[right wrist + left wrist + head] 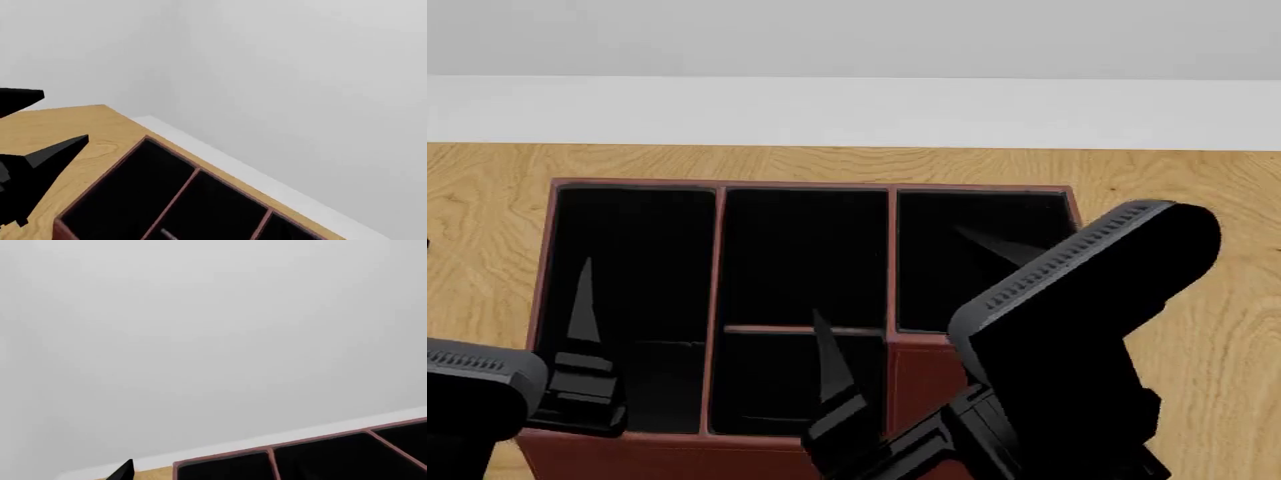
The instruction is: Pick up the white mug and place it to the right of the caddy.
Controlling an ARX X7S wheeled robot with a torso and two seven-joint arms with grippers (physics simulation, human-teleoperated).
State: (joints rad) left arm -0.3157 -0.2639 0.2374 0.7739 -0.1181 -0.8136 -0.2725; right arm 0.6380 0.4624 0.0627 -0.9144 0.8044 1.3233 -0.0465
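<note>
Both grippers hover spread and empty over the caddy (805, 215) on the tabletop (1174, 190): left gripper (585, 300), right gripper (921, 285).

No text, label, brand, number or sign can be read in any of the three views; every surface that shows is plain and unmarked.

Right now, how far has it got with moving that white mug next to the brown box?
Nothing looks done yet. No mug shows in any view, so I cannot tell where it stands. Both arms hang over the brown box, and neither the left end effector nor the right end effector holds anything. The wooden table to the right of the box is bare where it shows. Finding, grasping and placing the mug all remain.
</note>
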